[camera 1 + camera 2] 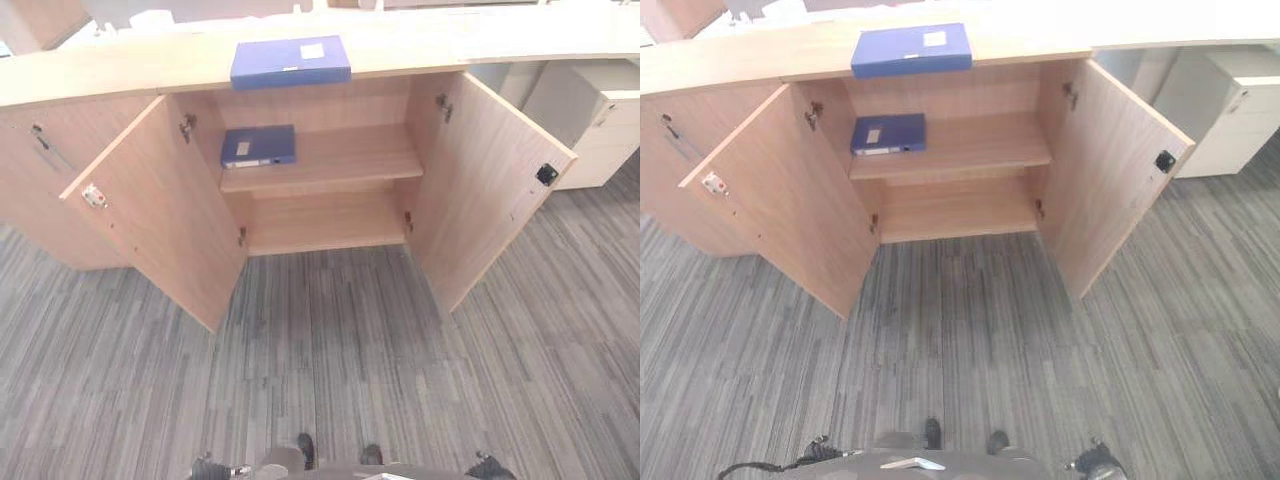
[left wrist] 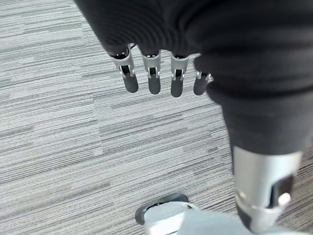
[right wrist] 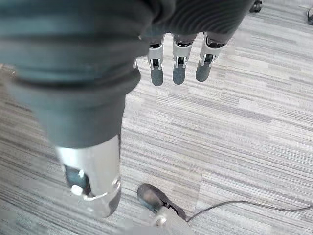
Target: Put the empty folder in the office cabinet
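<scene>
A blue folder point(image 1: 290, 62) lies on the cabinet point(image 1: 330, 215) top; another folder point(image 1: 258, 146) lies on its upper shelf, doors open. Left hand point(image 2: 161, 73) and right hand point(image 3: 181, 58) hang over carpet point(image 1: 330, 370), fingers straight, holding nothing.

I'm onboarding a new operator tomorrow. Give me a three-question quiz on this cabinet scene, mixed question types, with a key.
1. True or false: both cabinet doors stand open.
2. Where does the folder on the cabinet top lie relative to the folder on the upper shelf?
A. Above it
B. Below it, on the carpet
C. Inside the white drawer unit
3. Fill in: the left hand and the right hand hang over the carpet with fingers straight, holding ____.

Key: 1 true; 2 A; 3 nothing.
</scene>
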Controlling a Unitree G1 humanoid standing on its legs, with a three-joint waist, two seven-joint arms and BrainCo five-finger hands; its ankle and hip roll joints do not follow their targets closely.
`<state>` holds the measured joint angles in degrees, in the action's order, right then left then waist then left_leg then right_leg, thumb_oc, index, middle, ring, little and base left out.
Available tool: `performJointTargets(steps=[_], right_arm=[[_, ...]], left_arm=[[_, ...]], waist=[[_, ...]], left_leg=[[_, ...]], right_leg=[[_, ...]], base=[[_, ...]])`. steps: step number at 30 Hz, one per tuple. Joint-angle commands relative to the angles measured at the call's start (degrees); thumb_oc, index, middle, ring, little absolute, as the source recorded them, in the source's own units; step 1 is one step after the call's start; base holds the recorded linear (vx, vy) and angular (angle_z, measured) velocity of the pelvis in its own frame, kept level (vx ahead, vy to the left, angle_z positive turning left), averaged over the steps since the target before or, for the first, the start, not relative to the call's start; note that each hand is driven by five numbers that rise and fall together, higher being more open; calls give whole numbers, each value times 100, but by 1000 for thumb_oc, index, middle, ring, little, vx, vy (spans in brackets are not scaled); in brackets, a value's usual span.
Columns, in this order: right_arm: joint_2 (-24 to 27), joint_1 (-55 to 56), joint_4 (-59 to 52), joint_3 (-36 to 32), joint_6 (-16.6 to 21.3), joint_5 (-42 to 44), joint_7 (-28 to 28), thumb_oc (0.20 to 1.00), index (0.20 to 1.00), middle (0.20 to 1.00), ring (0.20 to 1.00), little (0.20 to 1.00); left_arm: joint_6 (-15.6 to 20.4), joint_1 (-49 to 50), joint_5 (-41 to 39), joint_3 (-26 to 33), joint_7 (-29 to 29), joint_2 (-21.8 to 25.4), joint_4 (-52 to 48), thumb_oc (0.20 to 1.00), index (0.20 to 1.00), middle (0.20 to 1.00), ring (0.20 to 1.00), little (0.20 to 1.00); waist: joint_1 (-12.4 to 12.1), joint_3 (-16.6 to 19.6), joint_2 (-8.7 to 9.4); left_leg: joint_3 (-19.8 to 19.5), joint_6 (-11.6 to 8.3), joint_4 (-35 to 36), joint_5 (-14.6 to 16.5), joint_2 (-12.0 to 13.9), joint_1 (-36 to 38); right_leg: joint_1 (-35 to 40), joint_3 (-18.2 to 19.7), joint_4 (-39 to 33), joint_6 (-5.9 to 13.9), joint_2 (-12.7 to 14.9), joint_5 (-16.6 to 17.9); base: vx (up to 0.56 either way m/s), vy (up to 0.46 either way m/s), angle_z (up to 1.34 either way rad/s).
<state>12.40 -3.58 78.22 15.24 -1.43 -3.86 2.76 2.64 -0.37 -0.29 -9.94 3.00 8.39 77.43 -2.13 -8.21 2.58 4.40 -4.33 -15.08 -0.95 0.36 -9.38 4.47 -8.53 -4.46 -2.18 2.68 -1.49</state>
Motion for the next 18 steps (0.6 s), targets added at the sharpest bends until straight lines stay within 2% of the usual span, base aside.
performJointTargets(steps=[1, 2, 4, 5, 6, 8, 10, 11, 12, 13, 14, 15, 16, 18], right_arm=[[231, -51, -138, 151, 69, -7, 81, 1000, 1000, 1000, 1000, 1000], [231, -48, -139, 151, 68, -7, 81, 1000, 1000, 1000, 1000, 1000], [222, -59, -208, 151, 81, -57, 154, 1000, 1000, 1000, 1000, 1000], [223, -39, -183, 116, 71, -65, 168, 1000, 1000, 1000, 1000, 1000], [221, -37, -184, 116, 72, -65, 168, 1000, 1000, 1000, 1000, 1000], [206, 60, -74, 23, 52, -111, 167, 1000, 1000, 1000, 1000, 1000], [151, 217, 64, -96, 27, -200, 107, 1000, 1000, 1000, 1000, 1000], [148, 230, 129, -138, 5, -245, 64, 1000, 1000, 1000, 1000, 1000], [130, 219, 199, -293, -26, -162, 17, 1000, 1000, 1000, 1000, 1000], [154, 219, 176, -398, -45, -82, 30, 1000, 1000, 1000, 1000, 1000], [179, 224, 132, -446, -44, -8, 26, 1000, 1000, 1000, 1000, 1000], [191, 214, 55, -490, -33, 94, 46, 1000, 1000, 1000, 1000, 1000], [159, 202, 12, -496, -12, 169, 84, 1000, 1000, 1000, 1000, 1000], [152, 167, -27, -506, 4, 252, 134, 1000, 1000, 1000, 1000, 1000]], left_arm=[[65, -54, -248, 38, 127, 217, -32, 1000, 1000, 1000, 1000, 1000], [65, -52, -248, 37, 128, 217, -32, 1000, 1000, 1000, 1000, 1000], [123, -95, -335, -81, 255, 159, -111, 1000, 1000, 1000, 1000, 1000], [130, -118, -322, -107, 274, 147, -121, 1000, 1000, 1000, 1000, 1000], [130, -118, -322, -108, 274, 148, -121, 1000, 1000, 1000, 1000, 1000], [135, -103, -292, -89, 291, 114, -101, 1000, 1000, 1000, 1000, 1000], [123, -25, -249, -16, 285, 86, 4, 1000, 1000, 1000, 1000, 1000], [90, 1, -216, 38, 266, 103, 63, 1000, 1000, 1000, 1000, 1000], [68, 2, -180, 79, 239, 114, 211, 1000, 1000, 1000, 1000, 1000], [60, -3, -229, 131, 237, 120, 247, 1000, 1000, 1000, 1000, 1000], [59, 8, -310, 169, 237, 116, 260, 1000, 1000, 1000, 1000, 1000], [64, -25, -344, 141, 217, 131, 234, 1000, 1000, 1000, 1000, 1000], [69, -44, -325, 87, 206, 147, 182, 1000, 1000, 1000, 1000, 1000], [70, -55, -318, 21, 202, 157, 145, 1000, 1000, 1000, 1000, 1000]], waist=[[-31, -33, 7], [-31, -38, 12], [-208, -45, -115], [-229, -55, -133], [-227, -70, -120], [-281, -13, -189], [-329, 159, -238], [-357, 231, -239], [-340, 314, -210], [-328, 306, -193], [-253, 211, -221], [-172, 87, -283], [-95, 25, -369], [-9, -12, -392]], left_leg=[[101, 156, 184, 438, 290, -219], [103, 156, 203, 430, 283, -200], [-237, -190, 1225, -569, 705, -685], [-245, -269, 1463, -695, 813, -776], [-240, -270, 1486, -703, 799, -745], [-179, -393, 1670, -864, 933, -817], [-192, -348, 1701, -968, 788, -695], [-221, -255, 1723, -891, 650, -597], [-137, -142, 1734, -829, 471, -486], [-28, 32, 1734, -701, 241, -301], [16, 221, 1786, -608, 16, -24], [35, 372, 1882, -542, -113, 203], [5, 451, 1951, -457, -170, 373], [-7, 490, 1998, -362, -246, 493]], right_leg=[[176, 18, 369, 724, 341, -506], [188, 18, 365, 725, 348, -508], [595, 68, 206, 935, 474, -618], [734, 92, 188, 994, 542, -672], [757, 86, 187, 996, 556, -682], [976, 139, 181, 1142, 736, -714], [1119, 134, 354, 1325, 1023, -724], [1017, 193, 687, 1382, 1173, -648], [874, 211, 1153, 1456, 1377, -391], [504, 341, 1815, 1450, 1664, 186], [61, 472, 2614, 1314, 1937, 913], [-345, 625, 3230, 1121, 1994, 1399], [-596, 542, 3584, 996, 1995, 1430], [-798, 420, 3708, 999, 2064, 1487]], base=[[220, 78, -14], [329, 150, -3], [551, 283, -10], [404, 215, -27], [299, 178, -24], [382, 271, -16], [469, 375, -42], [468, 404, -50], [386, 415, -40], [333, 489, -35], [238, 550, -43], [225, 533, -43], [224, 441, -17], [192, 207, 34]])
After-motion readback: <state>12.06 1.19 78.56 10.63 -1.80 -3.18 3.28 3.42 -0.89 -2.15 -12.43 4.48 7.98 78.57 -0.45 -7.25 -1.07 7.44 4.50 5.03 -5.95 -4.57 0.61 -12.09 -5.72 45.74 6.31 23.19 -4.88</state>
